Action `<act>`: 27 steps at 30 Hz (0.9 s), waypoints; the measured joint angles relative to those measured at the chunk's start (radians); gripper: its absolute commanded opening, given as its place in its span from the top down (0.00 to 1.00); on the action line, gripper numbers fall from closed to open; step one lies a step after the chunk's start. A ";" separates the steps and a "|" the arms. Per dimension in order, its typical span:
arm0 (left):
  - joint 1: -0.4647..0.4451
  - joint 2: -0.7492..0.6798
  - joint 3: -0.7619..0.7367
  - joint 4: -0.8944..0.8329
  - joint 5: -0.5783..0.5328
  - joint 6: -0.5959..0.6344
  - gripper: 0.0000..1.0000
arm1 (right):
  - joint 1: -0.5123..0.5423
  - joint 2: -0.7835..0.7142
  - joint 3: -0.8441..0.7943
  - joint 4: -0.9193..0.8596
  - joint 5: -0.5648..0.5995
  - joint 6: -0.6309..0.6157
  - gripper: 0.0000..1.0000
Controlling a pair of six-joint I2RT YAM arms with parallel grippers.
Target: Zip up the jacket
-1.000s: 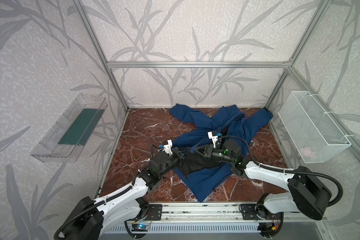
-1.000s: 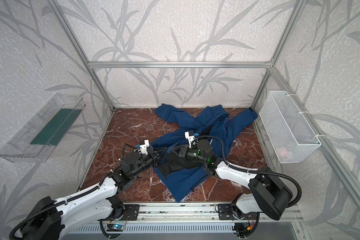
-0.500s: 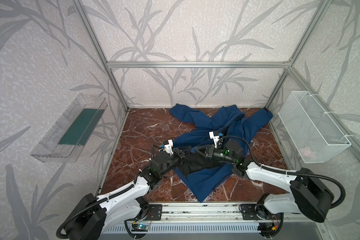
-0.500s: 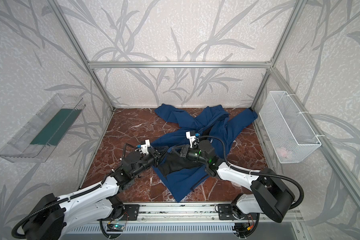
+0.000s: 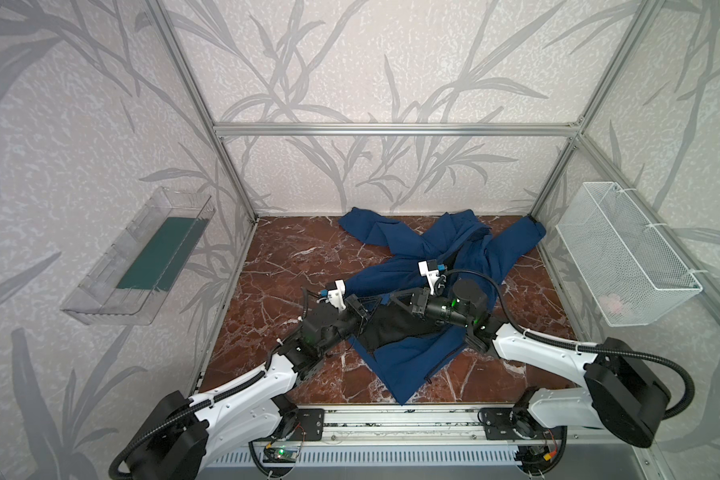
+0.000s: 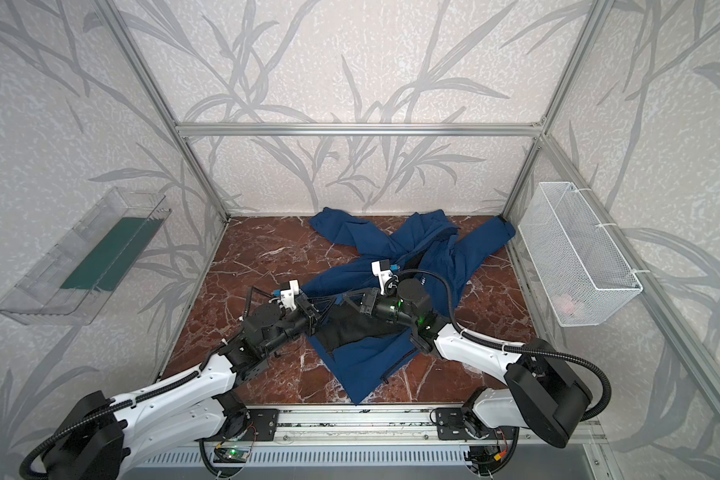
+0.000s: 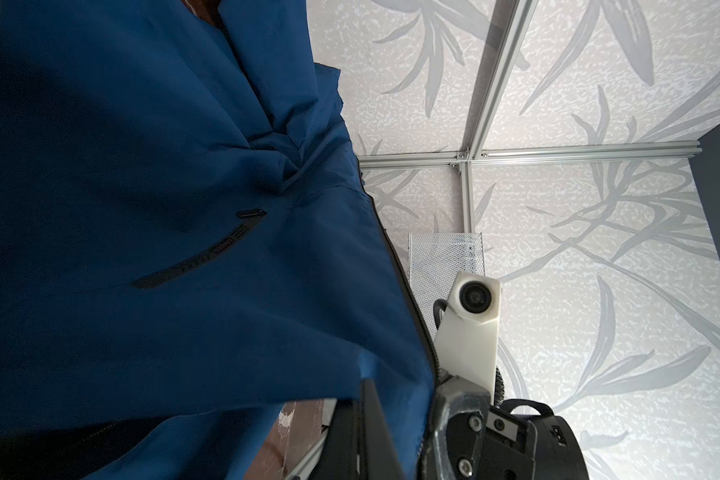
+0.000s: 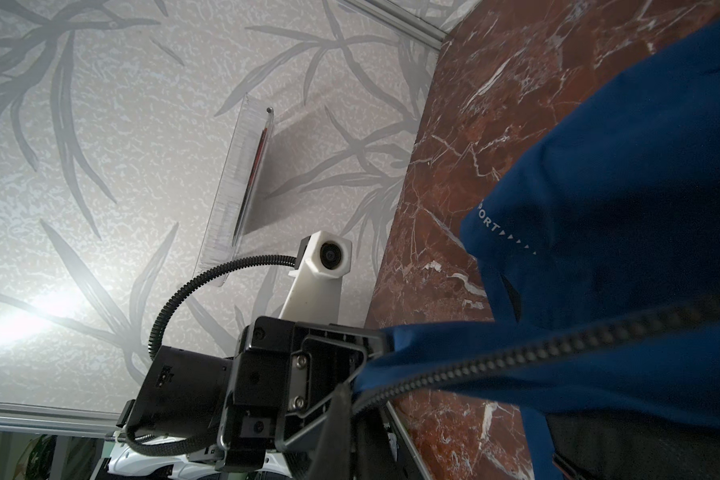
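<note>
- Navy blue fabric jacket (image 5: 425,266) lies crumpled on the red-brown marble tabletop (image 5: 283,266), black lining up in front.
- Left gripper (image 5: 371,305) is clamped on the jacket's toothed zipper edge (image 8: 516,357).
- Right gripper (image 5: 395,301), pinched tight on that same edge, faces it closely.

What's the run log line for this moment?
left gripper: shut on jacket | right gripper: shut on jacket | zip: open

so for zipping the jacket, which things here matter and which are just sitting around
Matter:
jacket
left gripper, shut on jacket
right gripper, shut on jacket

Sitting around:
wire basket
clear tray
</note>
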 measured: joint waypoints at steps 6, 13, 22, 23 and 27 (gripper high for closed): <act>0.000 -0.016 0.003 -0.018 -0.009 0.001 1.00 | -0.014 0.071 0.041 0.006 -0.038 0.001 1.00; 0.000 -0.029 0.003 -0.052 -0.012 0.007 1.00 | -0.018 0.149 0.043 0.037 -0.075 0.009 1.00; 0.002 -0.020 0.008 -0.045 -0.011 0.008 0.92 | -0.023 0.167 0.072 0.031 -0.109 0.013 1.00; 0.002 -0.020 0.011 -0.047 -0.011 0.010 0.88 | -0.024 0.168 0.076 0.026 -0.111 0.012 1.00; 0.002 -0.020 0.022 -0.048 -0.013 0.015 0.84 | -0.024 0.169 0.080 0.005 -0.119 0.012 1.00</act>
